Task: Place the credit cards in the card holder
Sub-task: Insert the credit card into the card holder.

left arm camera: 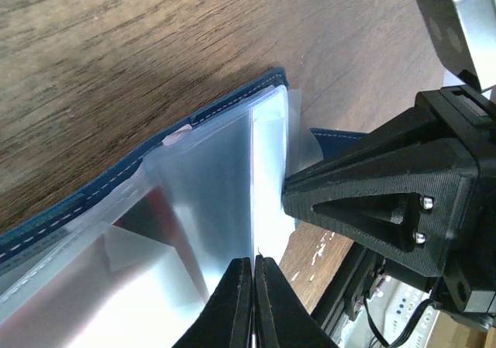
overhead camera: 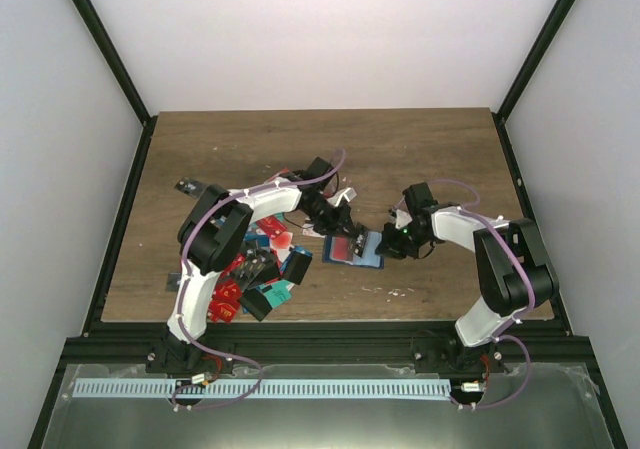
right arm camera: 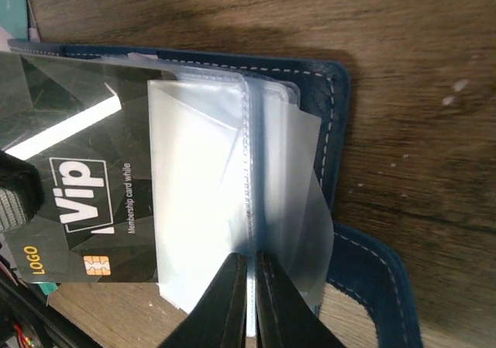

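The dark blue card holder lies open at the table's middle, its clear plastic sleeves fanned up. A black VIP card sits among the sleeves on one side, and something red shows inside. My left gripper comes in from the left; its jaws are shut on the edge of the VIP card. My right gripper comes in from the right, and its jaws pinch the sleeves' stitched seam. The loose credit cards, red, teal and black, lie heaped beside the left arm.
A single dark card lies at the far left of the table. The right gripper's black body stands close beside the left fingers. A black frame rail runs along the table's near edge, and white walls enclose the sides.
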Available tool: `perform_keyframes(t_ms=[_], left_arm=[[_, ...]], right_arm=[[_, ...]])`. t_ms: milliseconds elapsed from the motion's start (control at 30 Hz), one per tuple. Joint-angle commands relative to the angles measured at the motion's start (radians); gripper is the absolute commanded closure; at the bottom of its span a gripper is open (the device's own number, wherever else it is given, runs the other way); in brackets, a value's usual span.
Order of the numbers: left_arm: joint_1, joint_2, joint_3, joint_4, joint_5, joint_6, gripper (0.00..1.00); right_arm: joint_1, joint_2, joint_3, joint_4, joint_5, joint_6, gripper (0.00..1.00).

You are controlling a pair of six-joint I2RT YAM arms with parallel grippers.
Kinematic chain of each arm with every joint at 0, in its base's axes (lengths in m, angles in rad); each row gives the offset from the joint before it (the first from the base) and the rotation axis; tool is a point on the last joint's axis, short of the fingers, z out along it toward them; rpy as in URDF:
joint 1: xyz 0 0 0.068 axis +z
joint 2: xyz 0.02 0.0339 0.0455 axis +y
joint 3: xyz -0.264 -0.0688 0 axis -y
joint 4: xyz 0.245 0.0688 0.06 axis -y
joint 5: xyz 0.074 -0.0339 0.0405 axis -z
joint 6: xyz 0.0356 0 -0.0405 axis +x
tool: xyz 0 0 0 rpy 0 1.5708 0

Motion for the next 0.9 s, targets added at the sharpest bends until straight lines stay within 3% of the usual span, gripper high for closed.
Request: perform_keyframes(t_ms=[0, 500, 867], left_arm=[[-0.008, 0.022, -0.013, 0.006, 0.004, 0.005, 0.96], [-0.009, 0.025, -0.029, 0.016, -0.002, 0.003, 0.96], [-0.022, 0.024, -0.030, 0.027, 0.001, -0.005, 0.96]], right_arm=[[-0.003, -0.007, 0.033, -0.082, 0.111, -0.010, 0.92], [-0.003, -0.079, 0.061, -0.141, 0.120, 0.009, 0.86], [-0.002, -0.073, -0.022, -0.091, 0.141, 0.014, 0.97]])
